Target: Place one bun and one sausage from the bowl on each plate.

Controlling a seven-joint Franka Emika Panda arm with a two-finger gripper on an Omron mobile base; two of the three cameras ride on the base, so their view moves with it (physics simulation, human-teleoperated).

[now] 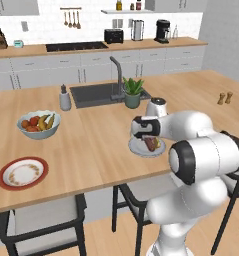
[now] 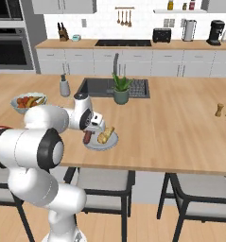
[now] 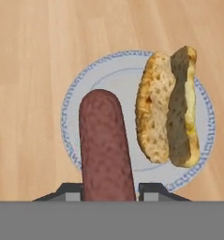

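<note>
The jaws point(image 3: 108, 191) are clamping a reddish-brown sausage point(image 3: 105, 145) between their two dark tips, and in the hand view the sausage is standing up from the bottom edge, reaching over a white plate with a blue patterned rim point(image 3: 71, 101). A split bun point(image 3: 169, 108) is lying on the right half of that plate (its cut face pale and crumbly, a dark band running down its middle), just beside the sausage and apart from it.

In the left base view the gripper point(image 1: 150, 137) is hanging over the same plate point(image 1: 136, 148), which is sitting near the front edge of the wooden table point(image 1: 91, 145); the sausage point(image 1: 150, 143) is showing below the hand, though whether it is touching the plate cannot be told from here. The right base view is showing the bun point(image 2: 105, 135) resting on the plate point(image 2: 112, 143) with the sausage point(image 2: 88, 137) hanging down at the plate's left edge under the gripper point(image 2: 90, 128).

A second plate, red-rimmed point(image 1: 22, 173), is lying well apart at the table's front left corner. A pale bowl of coloured fruit point(image 1: 39, 123) is standing farther back on the left. Behind the arm, a potted plant point(image 1: 133, 92) is standing beside the dark sink point(image 1: 93, 94), a soap dispenser point(image 1: 65, 98) is at the sink's left, and two small wooden shakers point(image 1: 225, 98) are standing far right.
</note>
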